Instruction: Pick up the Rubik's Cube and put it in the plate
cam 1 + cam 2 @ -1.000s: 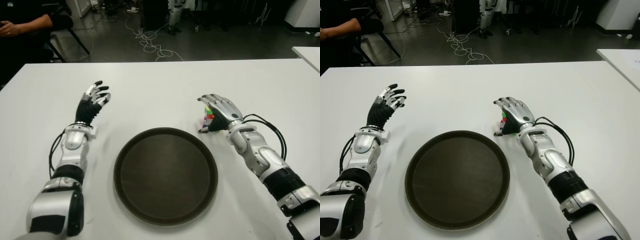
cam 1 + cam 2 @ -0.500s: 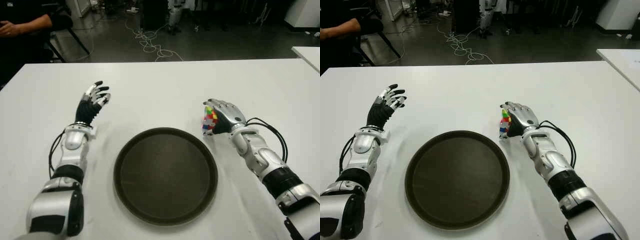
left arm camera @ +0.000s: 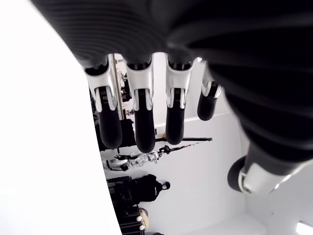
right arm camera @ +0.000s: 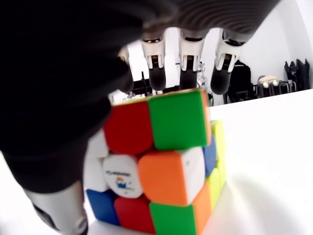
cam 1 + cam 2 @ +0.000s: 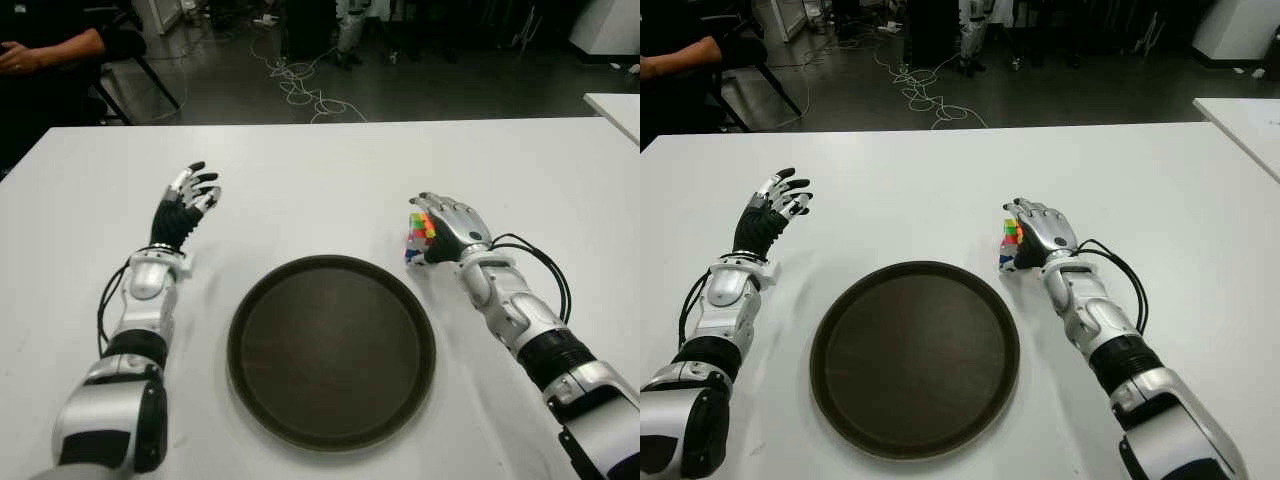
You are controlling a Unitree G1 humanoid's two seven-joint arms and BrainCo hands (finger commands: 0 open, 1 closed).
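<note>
The Rubik's Cube (image 5: pixel 420 236) sits just past the upper right rim of the round dark brown plate (image 5: pixel 330 350) on the white table (image 5: pixel 320 170). My right hand (image 5: pixel 450 226) wraps it from the right, fingers curled over its far side. In the right wrist view the cube (image 4: pixel 161 161) fills the palm, tilted, with the fingertips (image 4: pixel 188 73) over its top edge and the thumb (image 4: pixel 58 210) at its lower corner. My left hand (image 5: pixel 187 203) shows left of the plate, its fingers (image 3: pixel 142 122) spread and holding nothing.
A person's arm (image 5: pixel 45 48) shows at the far left beyond the table. Cables (image 5: pixel 300 85) lie on the dark floor behind. The corner of a second white table (image 5: pixel 615 105) is at the far right.
My right hand has rolled from lying flat over the cube to gripping it from the side, and the cube's coloured faces now show more. The left hand has not moved.
</note>
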